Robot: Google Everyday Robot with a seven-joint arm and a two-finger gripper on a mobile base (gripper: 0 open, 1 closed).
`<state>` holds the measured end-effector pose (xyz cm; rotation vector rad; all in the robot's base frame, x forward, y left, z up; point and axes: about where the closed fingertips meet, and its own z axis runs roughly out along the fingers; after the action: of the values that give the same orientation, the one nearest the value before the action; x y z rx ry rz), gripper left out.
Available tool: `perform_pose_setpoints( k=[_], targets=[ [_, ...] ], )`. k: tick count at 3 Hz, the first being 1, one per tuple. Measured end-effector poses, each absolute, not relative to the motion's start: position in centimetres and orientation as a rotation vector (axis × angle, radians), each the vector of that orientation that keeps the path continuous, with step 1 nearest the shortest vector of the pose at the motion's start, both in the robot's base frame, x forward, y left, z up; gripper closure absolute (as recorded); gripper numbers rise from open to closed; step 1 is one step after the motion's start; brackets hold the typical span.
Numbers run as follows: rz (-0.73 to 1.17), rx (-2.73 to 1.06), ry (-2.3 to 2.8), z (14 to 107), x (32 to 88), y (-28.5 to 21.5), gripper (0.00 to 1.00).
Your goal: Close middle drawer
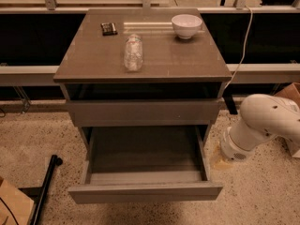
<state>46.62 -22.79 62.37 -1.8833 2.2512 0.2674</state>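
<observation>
The middle drawer (145, 192) is pulled far out of the grey-brown cabinet (140, 60), and its shallow inside is bare. Its plain front panel faces the camera near the bottom of the view. The top drawer (143, 112) above it is pushed in. The lowest drawer is hidden under the open one. My white arm (262, 123) sits low on the right of the cabinet, with its end (232, 149) pointing toward the open drawer's right side. The gripper itself shows only faintly.
On the cabinet top lie a clear plastic bottle (133, 53) on its side, a white bowl (186, 25) and a small dark packet (109, 28). A black pole (47, 182) lies on the floor at the left. A cardboard box (14, 205) is at bottom left. A cable (241, 46) hangs at the right.
</observation>
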Motion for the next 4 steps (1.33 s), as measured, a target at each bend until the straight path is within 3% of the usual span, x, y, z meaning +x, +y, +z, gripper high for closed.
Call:
perform_pose_setpoints(
  k=[1,4],
  targets=[
    [0.439,-1.782,2.225,57.2,48.1,-23.6,1.00],
    [0.439,-1.856,2.400,51.7,43.9,-23.8,1.00]
  ],
)
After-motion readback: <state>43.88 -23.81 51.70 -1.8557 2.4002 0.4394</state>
